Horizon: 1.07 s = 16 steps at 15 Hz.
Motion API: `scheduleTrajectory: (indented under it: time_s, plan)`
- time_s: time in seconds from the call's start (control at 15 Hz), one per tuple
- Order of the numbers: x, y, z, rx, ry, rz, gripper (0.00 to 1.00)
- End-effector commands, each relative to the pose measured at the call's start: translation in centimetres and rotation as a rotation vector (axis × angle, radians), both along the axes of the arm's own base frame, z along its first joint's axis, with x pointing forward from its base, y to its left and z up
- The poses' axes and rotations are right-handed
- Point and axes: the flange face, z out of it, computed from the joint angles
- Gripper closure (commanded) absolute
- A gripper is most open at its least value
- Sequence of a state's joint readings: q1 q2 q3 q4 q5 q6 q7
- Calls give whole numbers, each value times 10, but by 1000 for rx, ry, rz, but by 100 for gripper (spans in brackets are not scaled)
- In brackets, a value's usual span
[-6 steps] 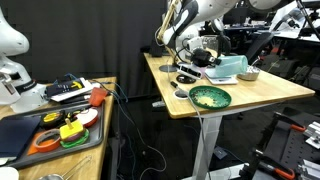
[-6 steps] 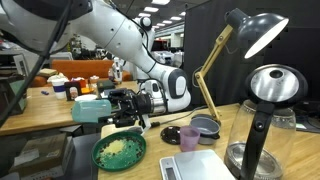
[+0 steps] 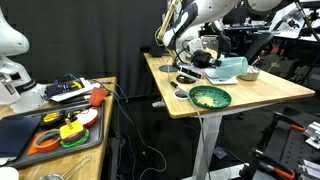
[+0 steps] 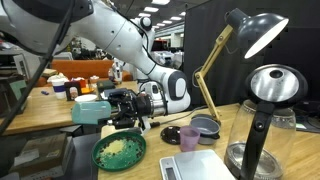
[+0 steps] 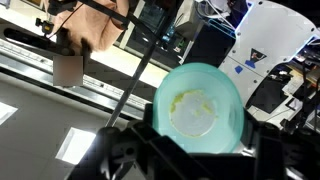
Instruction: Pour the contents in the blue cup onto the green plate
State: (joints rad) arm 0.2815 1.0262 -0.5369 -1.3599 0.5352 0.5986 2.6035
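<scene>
The gripper point(image 4: 112, 108) clamps the blue cup point(image 4: 90, 110) sideways above the green plate point(image 4: 98, 158); the contents point(image 4: 120, 149) lie heaped there.

Bright, even light from above, soft shadows; crisp exterior views, wrist view slightly blurred, glary.

No legible words or numbers anywhere; only a dark triangular emblem point(image 5: 256, 57) on the white rounded machine housing point(image 5: 288, 28) in the wrist view, too blurred to read.

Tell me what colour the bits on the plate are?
Pale yellowish-beige. The contents show best in an exterior view, on the green plate.
</scene>
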Motion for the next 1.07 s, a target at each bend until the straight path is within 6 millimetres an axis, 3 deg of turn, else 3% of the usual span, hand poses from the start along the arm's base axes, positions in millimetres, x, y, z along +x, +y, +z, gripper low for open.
scheduleTrajectory:
  time_s: [0.0,0.4,0.47,0.53,0.67,0.73,1.0]
  plan:
    - [4,-9,36,-61,-84,115,48]
    - [2,-5,41,-65,-80,131,48]
    - [2,-10,50,-97,-88,189,48]
    - [3,-11,27,-72,-22,126,23]
    - [7,-10,55,-94,-75,176,23]
    - [7,-9,58,-95,-87,183,23]
    - [3,-9,47,-97,-75,185,23]
